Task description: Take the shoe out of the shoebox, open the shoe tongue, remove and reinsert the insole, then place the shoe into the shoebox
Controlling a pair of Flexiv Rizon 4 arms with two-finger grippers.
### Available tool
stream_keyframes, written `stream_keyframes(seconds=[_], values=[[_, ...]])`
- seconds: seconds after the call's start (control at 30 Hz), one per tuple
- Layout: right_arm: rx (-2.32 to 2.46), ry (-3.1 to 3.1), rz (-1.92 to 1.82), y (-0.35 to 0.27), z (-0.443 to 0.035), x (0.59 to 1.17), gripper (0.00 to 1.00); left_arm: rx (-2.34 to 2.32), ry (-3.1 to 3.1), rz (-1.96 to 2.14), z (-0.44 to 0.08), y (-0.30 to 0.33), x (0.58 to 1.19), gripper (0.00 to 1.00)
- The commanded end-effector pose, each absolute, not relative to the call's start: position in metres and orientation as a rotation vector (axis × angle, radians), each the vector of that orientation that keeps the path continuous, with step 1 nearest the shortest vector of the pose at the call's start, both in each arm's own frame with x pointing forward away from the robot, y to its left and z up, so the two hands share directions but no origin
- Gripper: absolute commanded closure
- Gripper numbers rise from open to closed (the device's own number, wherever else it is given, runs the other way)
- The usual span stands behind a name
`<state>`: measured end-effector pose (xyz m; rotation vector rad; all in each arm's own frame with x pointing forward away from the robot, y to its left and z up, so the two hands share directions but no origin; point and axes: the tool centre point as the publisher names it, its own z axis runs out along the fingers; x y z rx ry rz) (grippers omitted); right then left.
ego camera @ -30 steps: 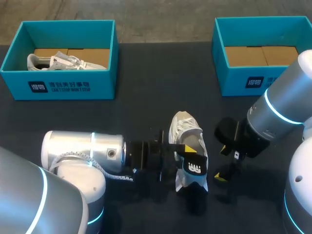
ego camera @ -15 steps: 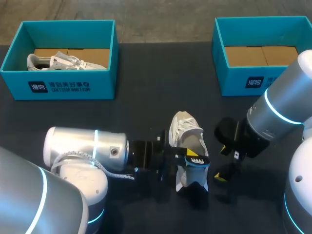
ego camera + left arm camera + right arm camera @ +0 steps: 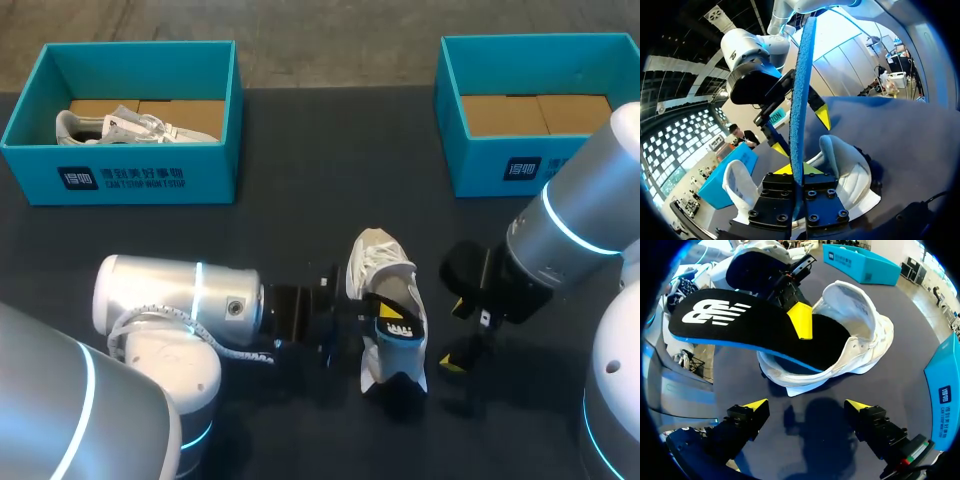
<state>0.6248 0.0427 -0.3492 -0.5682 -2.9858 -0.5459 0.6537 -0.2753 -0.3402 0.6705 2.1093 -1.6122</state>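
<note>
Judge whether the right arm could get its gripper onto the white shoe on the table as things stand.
Probably yes. The right gripper is open and faces the side of the shoe across the table, with nothing between. The insole, pinched by the left gripper, overhangs only the shoe's opening.

Glossy silver arms point(image 3: 170, 305), cyan light rings point(image 3: 572, 232), black yellow-tipped jaws.

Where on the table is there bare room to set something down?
Bare table lies between the left shoebox and the right shoebox, and in a strip before the left one. Crowded: around the shoe, where the left gripper holds the insole and the right gripper sits beside it.
</note>
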Motion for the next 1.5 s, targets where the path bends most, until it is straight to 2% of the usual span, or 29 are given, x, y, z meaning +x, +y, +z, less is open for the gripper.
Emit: stream_keyframes(seconds=[0.03, 0.7, 0.73, 0.77, 0.8, 1.0, 1.5], values=[[-0.569, -2.988, -0.546, 0.042, -0.349, 0.624, 0.0, 0.671, 2.124, -1.594, -0.344, -0.282, 0.657, 1.0], [-0.569, -2.988, -0.546, 0.042, -0.349, 0.624, 0.0, 0.672, 2.123, -1.564, -0.356, -0.283, 0.667, 1.0], [-0.569, -2.988, -0.546, 0.042, -0.349, 0.624, 0.0, 0.668, 2.122, -1.573, -0.355, -0.283, 0.665, 0.97], [-0.569, -2.988, -0.546, 0.042, -0.349, 0.624, 0.0, 0.666, 2.121, -1.581, -0.354, -0.282, 0.664, 0.85], [-0.569, -2.988, -0.546, 0.042, -0.349, 0.624, 0.0, 0.666, 2.12, -1.583, -0.353, -0.282, 0.663, 0.8], [-0.569, -2.988, -0.546, 0.042, -0.349, 0.624, 0.0, 0.672, 2.093, -1.603, -0.343, -0.28, 0.656, 0.69], [-0.569, -2.988, -0.546, 0.042, -0.349, 0.624, 0.0, 0.625, 2.084, -1.671, -0.331, -0.276, 0.643, 0.7]])
